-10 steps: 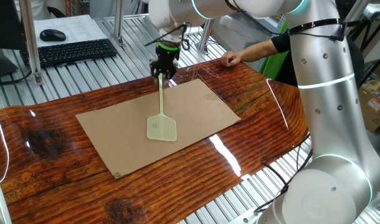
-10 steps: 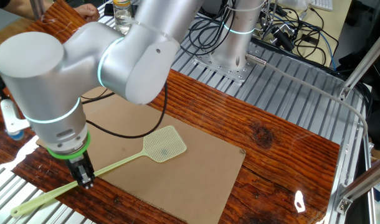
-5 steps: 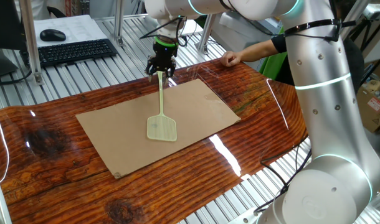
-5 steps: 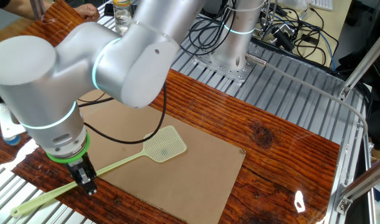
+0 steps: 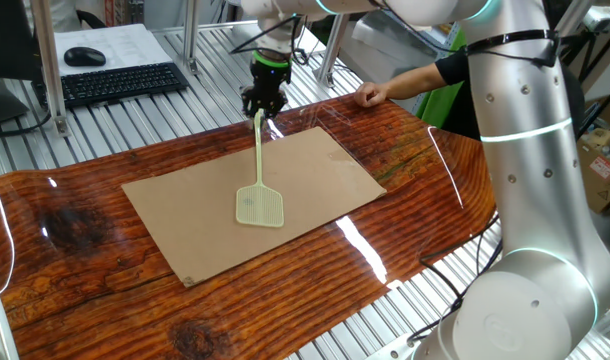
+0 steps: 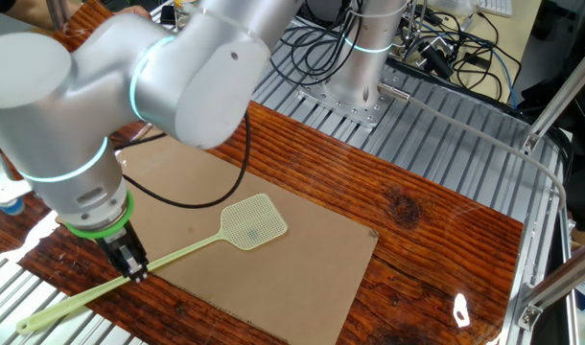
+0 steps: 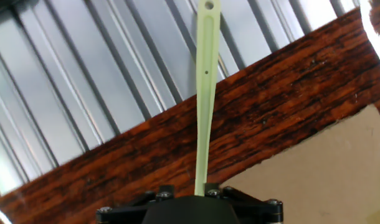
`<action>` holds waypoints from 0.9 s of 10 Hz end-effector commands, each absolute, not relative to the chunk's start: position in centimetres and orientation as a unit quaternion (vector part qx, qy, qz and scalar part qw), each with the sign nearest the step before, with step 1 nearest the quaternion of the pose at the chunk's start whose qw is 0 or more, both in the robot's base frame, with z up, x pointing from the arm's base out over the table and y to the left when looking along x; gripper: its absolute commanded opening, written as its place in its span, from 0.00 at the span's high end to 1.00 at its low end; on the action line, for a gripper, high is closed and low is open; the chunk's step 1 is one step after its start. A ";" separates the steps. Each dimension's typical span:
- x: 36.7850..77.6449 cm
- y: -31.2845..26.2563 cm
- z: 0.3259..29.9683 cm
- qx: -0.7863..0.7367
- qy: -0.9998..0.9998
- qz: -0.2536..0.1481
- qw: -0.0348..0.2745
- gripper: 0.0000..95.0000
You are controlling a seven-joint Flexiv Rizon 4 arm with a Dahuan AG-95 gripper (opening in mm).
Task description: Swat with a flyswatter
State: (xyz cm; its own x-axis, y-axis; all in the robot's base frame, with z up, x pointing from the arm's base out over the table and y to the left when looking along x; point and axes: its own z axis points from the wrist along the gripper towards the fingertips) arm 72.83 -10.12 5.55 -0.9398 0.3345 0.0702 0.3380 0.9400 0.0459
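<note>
The pale yellow-green flyswatter lies with its square mesh head (image 5: 259,206) on a brown cardboard sheet (image 5: 315,175); its thin handle runs back to my gripper (image 5: 262,110). The gripper is partly open just above the handle near the sheet's far edge. In the other fixed view the head (image 6: 253,221) lies on the cardboard, the gripper (image 6: 134,271) is just above the handle, and the handle's free end (image 6: 53,312) sticks out past the table edge. In the hand view the handle (image 7: 204,106) rises straight out from beneath the jaws of the gripper (image 7: 201,188).
The cardboard lies on a glossy wood-grain tabletop (image 5: 75,215). A person's hand (image 5: 368,95) rests on the far table edge. A keyboard (image 5: 115,82) and mouse (image 5: 84,56) sit at the back left. Cables (image 6: 436,43) and the arm's base (image 6: 360,77) stand behind the table.
My gripper has lifted slightly, staying above the handle. The swatter's head stays in the same place on the cardboard.
</note>
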 end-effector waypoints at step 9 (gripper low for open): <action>64.9 -8.6 7.1 -0.162 -0.985 -0.001 0.066 1.00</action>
